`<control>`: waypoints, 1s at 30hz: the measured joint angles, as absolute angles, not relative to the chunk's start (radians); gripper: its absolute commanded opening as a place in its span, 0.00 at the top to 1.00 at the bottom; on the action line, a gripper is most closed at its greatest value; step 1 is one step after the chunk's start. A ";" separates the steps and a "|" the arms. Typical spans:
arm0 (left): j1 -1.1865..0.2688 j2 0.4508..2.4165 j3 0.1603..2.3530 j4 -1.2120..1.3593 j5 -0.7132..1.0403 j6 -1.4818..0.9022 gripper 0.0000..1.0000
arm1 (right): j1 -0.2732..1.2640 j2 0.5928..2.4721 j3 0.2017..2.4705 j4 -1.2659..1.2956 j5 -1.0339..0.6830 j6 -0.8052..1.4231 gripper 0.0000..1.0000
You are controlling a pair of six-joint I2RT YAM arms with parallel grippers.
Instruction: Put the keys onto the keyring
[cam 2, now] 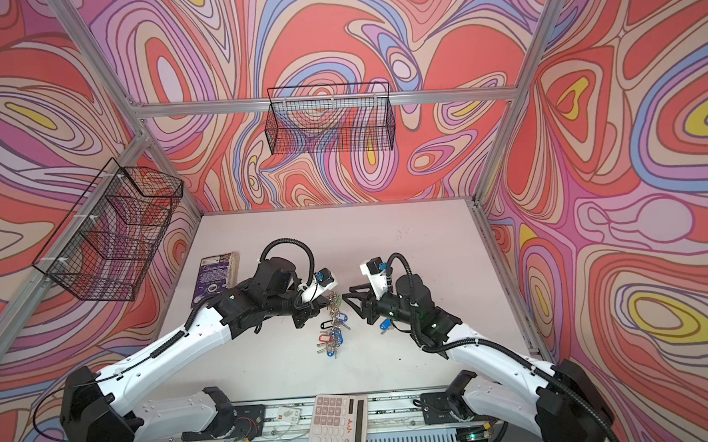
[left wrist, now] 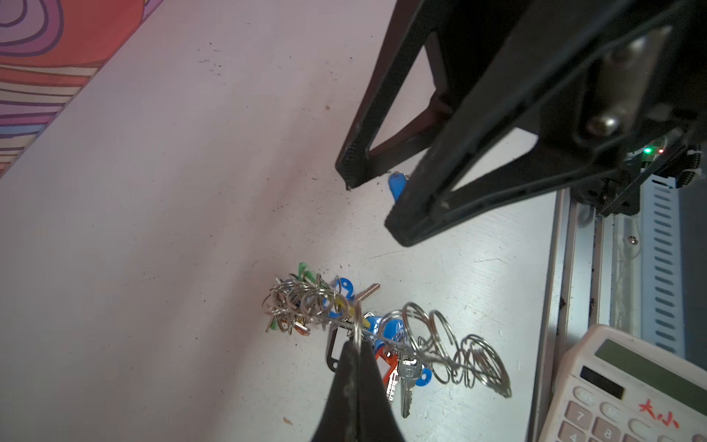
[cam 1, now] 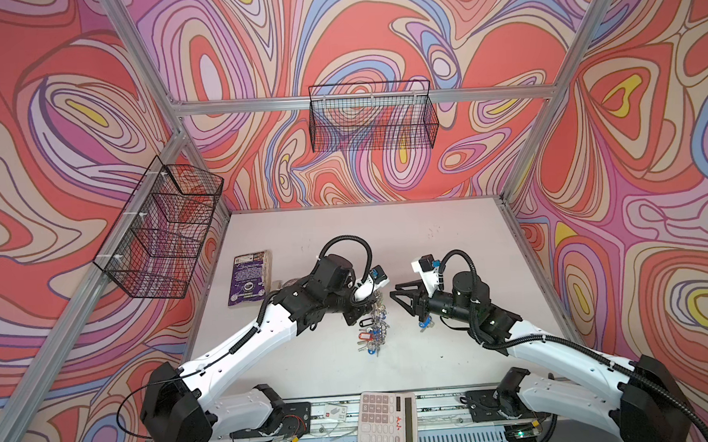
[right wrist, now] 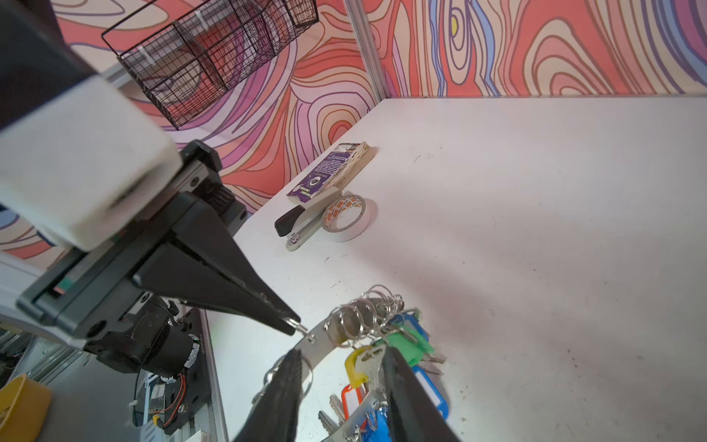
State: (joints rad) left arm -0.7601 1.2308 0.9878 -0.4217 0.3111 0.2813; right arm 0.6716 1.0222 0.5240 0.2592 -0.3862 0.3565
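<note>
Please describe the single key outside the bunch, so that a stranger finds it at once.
On the white table, find the keyring, the colourful bunch held by the left gripper. Just right of it, under the right arm's black wrist, lies a key with a blue tag. It alone lies apart; every other tagged key is in the bunch.
</note>
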 measured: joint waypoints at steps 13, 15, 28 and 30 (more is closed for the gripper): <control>-0.796 1.240 0.988 -0.389 0.182 0.158 1.00 | 0.829 1.102 0.524 0.260 -0.336 0.403 0.51; -0.797 1.240 0.988 -0.383 0.174 0.146 1.00 | 0.850 1.138 0.524 0.264 -0.323 0.407 0.58; -0.812 1.245 0.994 -0.371 0.086 0.105 1.00 | 0.913 1.099 0.514 0.249 -0.152 0.438 0.34; -0.816 1.256 1.007 -0.372 0.070 0.101 1.00 | 0.929 1.052 0.512 0.242 -0.117 0.449 0.31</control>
State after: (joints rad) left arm -0.8162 1.2556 1.0065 -0.3721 0.0700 0.1005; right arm 0.9291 1.0519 0.5121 0.2420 -0.1165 0.4492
